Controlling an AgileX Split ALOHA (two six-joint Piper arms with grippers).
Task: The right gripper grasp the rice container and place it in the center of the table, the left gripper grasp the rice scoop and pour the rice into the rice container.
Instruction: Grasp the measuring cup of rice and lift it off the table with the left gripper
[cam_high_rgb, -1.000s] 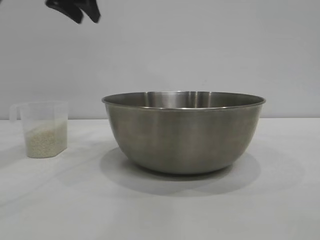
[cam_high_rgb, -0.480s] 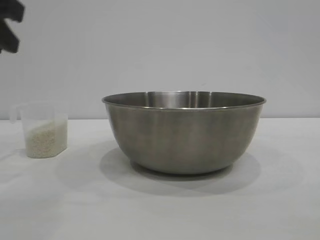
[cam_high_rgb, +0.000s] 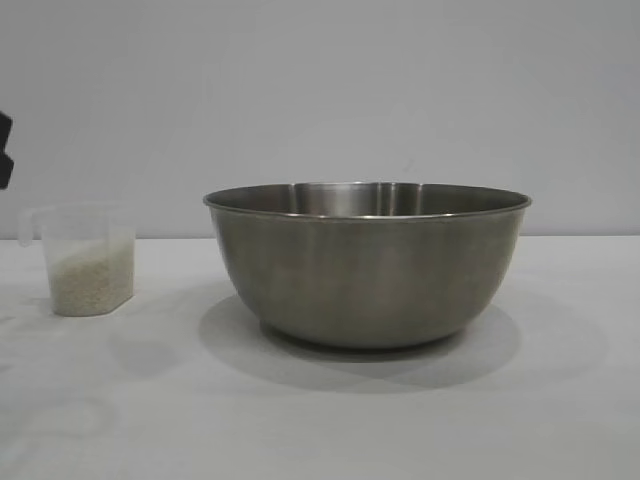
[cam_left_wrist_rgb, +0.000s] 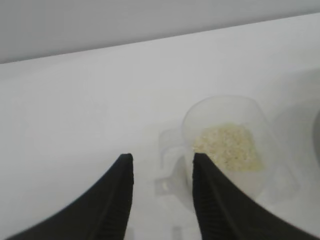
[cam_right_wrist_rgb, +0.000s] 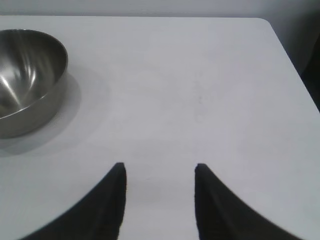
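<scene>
Here, the large round brushed-steel rice container (cam_high_rgb: 367, 264) is sitting mid-table (cam_high_rgb: 330, 420), with the clear plastic rice scoop (cam_high_rgb: 88, 259) of white rice (cam_high_rgb: 92, 280) at its nine o'clock. The left gripper (cam_left_wrist_rgb: 162, 160) is hovering with jaws apart just beside the scoop's handle, holding nothing; the right gripper (cam_right_wrist_rgb: 159, 167) is parted, empty.

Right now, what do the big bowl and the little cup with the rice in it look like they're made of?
The bowl looks like brushed stainless steel: dull grey sheen, soft streaked reflections and a thin rolled rim. The cup seems to be translucent, slightly frosted plastic, probably thin: the white rice shows through its wall, and a small moulded handle sticks out of its side.
</scene>
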